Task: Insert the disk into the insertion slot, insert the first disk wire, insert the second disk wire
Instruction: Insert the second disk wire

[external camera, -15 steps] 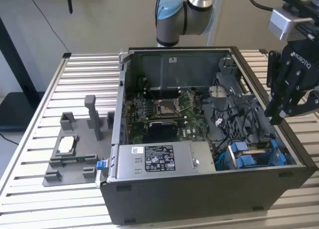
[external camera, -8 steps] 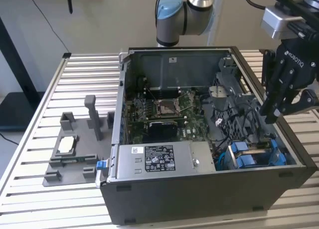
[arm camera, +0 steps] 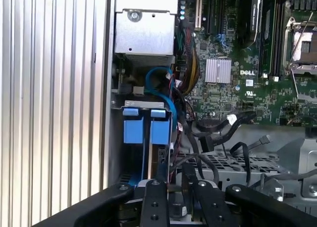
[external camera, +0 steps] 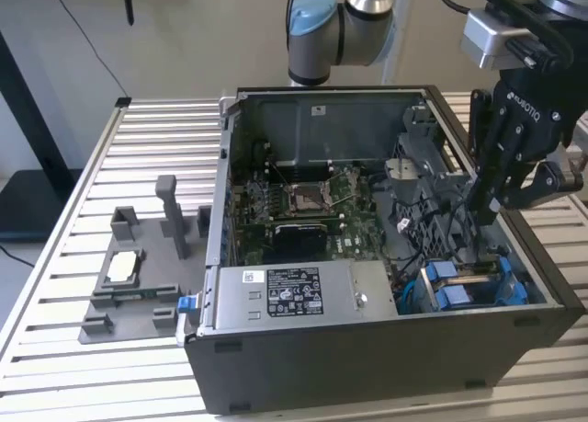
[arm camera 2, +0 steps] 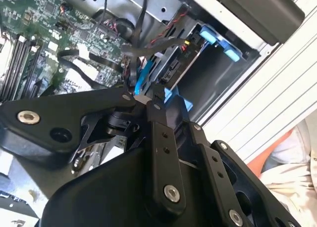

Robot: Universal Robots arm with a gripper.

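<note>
The disk (external camera: pixel 450 289) sits in the insertion slot (external camera: pixel 516 291) at the case's front corner on the exterior view's right, its blue carrier tabs (arm camera: pixel 147 130) showing. My gripper (external camera: pixel 480 211) hangs inside the case just above the rear of that cage. In the second wrist view its fingertips (arm camera 2: pixel 130 96) meet closely, beside a blue disk wire (arm camera 2: pixel 140 76). This wire (arm camera: pixel 161 86) curves from beside the power supply down along the cage. The gripper (arm camera: pixel 176 185) sits behind the disk's rear edge, among black cables (arm camera: pixel 218 130).
The open dark case holds a green motherboard (external camera: pixel 303 206) and a silver power supply with a white sticker (external camera: pixel 294 293). A grey fixture (external camera: pixel 138 275) stands on the slatted table at the exterior view's left. A person's sleeve (arm camera 2: pixel 292 158) is beside the table.
</note>
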